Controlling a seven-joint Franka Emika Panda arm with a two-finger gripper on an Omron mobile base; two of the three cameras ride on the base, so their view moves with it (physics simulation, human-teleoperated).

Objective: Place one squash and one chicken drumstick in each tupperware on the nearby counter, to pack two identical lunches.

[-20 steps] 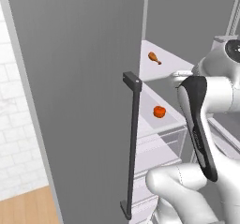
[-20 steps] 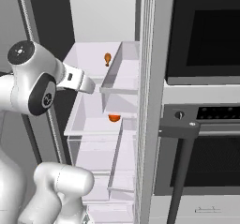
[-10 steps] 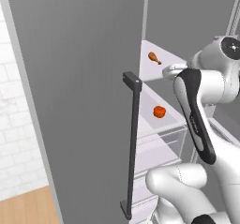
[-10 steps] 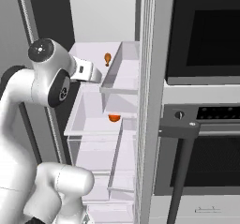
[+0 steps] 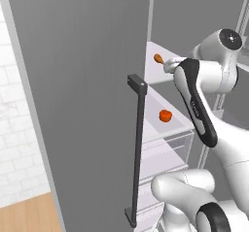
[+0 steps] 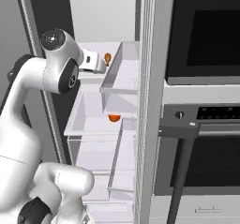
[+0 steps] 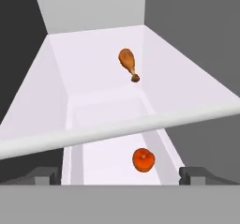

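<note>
A golden-brown chicken drumstick lies on the upper white shelf of the open fridge, bone tip toward me; it also shows as drumstick and drumstick. One shelf lower sits a small round orange-red squash, squash, squash. My gripper is open and empty, its tips far apart, hovering at the front edge of the upper shelf, short of the drumstick; it appears as gripper and gripper. The tupperware is out of view.
The open grey fridge door with its dark vertical handle stands close on the left. Door bins line the right side of the opening. A wall oven and its handle are further right. Clear drawers sit below the shelves.
The arm has risen and swung forward, carrying the open gripper up to the front edge of the upper shelf near the drumstick. The food has not moved.
</note>
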